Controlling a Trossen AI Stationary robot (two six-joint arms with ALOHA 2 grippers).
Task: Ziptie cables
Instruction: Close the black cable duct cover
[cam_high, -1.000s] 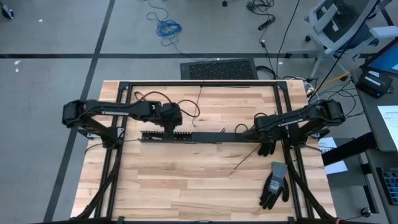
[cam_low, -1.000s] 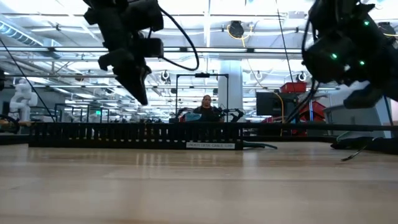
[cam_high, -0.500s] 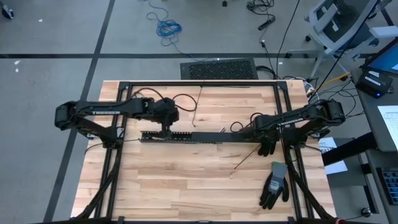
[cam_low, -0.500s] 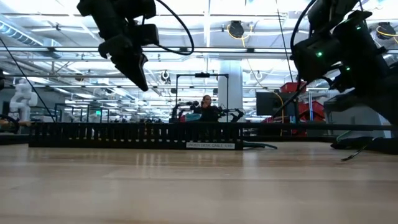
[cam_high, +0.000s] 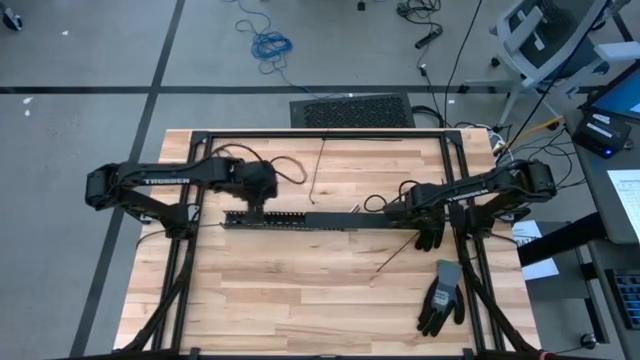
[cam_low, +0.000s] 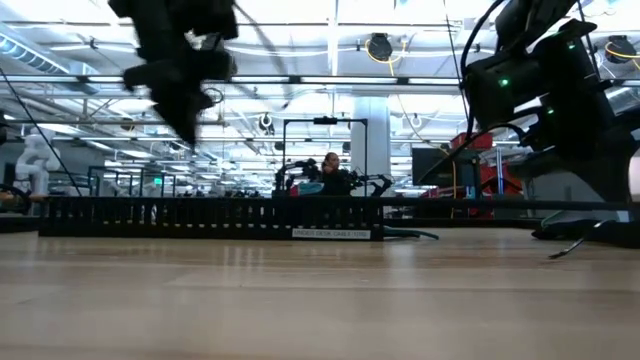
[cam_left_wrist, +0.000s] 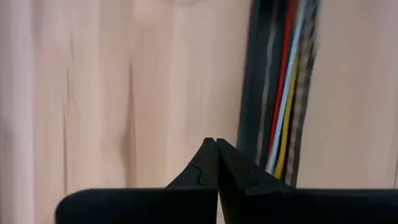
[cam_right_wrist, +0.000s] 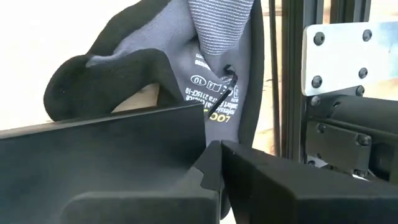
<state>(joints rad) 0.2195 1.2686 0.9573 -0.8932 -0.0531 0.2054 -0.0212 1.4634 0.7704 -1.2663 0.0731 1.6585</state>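
Left gripper: the left gripper (cam_left_wrist: 216, 163) was seen clenched, fingertips pressed together on nothing, held above the left end of the black cable rack (cam_high: 290, 219).
Right gripper: the right gripper (cam_right_wrist: 221, 163) was likewise pressed closed and empty, held near the rack's right end, with a grey work glove (cam_right_wrist: 205, 56) in front of it.
Cables: the cables (cam_left_wrist: 287, 93), red, white and yellow strands among them, were seen lying inside the rack, just beside the left fingertips in the left wrist view.
Long axis: the bundle was laid along the rack, which ran across the table (cam_high: 300, 290) from one arm towards the other.
Deciding relation: the cables were judged nearer the left gripper than the right, offset to one side of its closed tips rather than directly under them.
Zip tie: a thin dark strip (cam_high: 392, 256) was lying loose on the wood towards the right arm; whether it was a zip tie could not be told.
Progress: no tie was seen around the bundle.
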